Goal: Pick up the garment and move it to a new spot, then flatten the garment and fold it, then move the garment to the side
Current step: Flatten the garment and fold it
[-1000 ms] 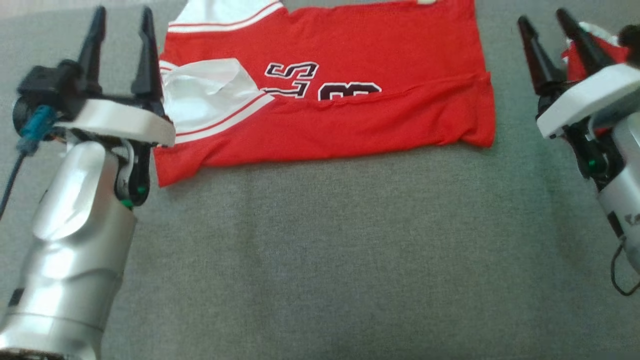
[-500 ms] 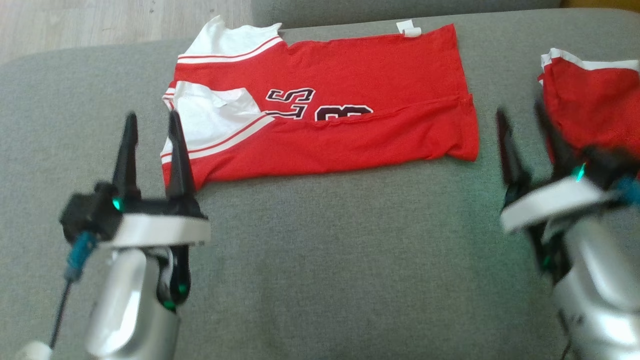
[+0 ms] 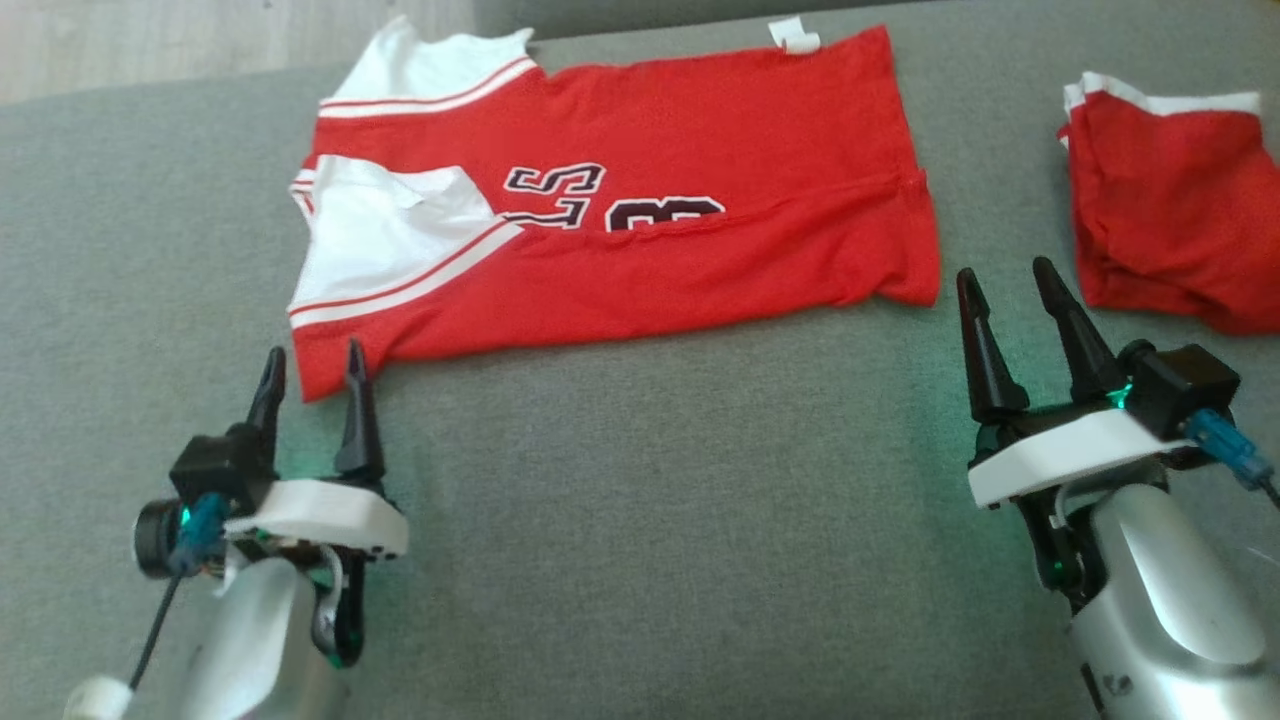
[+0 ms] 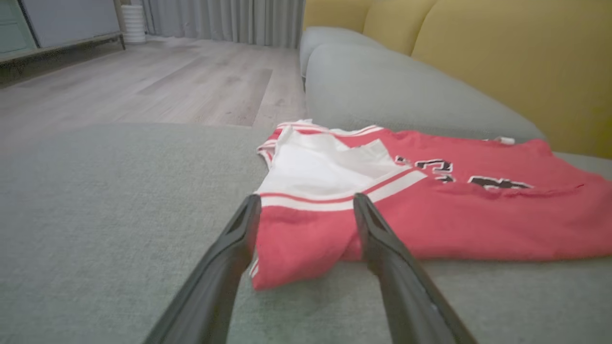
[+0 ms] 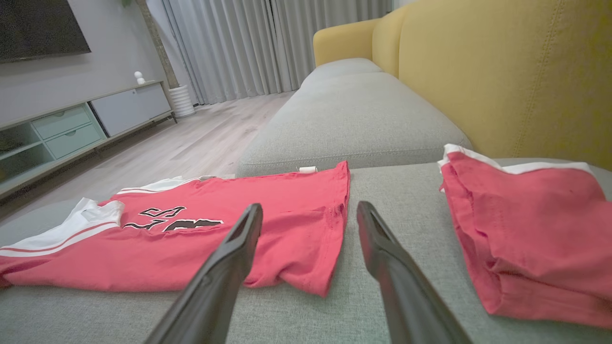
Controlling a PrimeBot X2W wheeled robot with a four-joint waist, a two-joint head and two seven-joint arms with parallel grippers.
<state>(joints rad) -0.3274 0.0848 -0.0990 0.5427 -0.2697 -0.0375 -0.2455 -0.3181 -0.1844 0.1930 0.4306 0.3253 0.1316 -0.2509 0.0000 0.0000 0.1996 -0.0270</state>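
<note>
**Jersey part-folded, both grippers empty at its near corners**

The red jersey (image 3: 620,250) is lying flat across the far half of the grey sofa seat (image 3: 650,520), collar end with the white panels toward the robot's left and hem toward its right. Its near long edge is lying folded up over the body and covering the lower half of the black lettering (image 3: 555,190), so one lengthwise fold looks to be in. A white label (image 3: 795,35) is sticking out at the far edge.

The left gripper (image 3: 314,352) is sitting low with its fingers spread wide and nothing in them. In the left wrist view the near-left corner of the jersey is showing between the two fingers, just ahead of the tips.

The right gripper (image 3: 1004,270) is also standing wide and empty, just beside the near-right hem corner, between the jersey and a second red garment (image 3: 1170,230) that is lying bundled at the robot's right, apart from it.

Progress, as a judgement: relocating and flattening are looking done, and folding is roughly at its first stage. At least one crosswise fold is remaining, then the shift to the side. Some ripples are showing along the folded edge near the hem.
</note>
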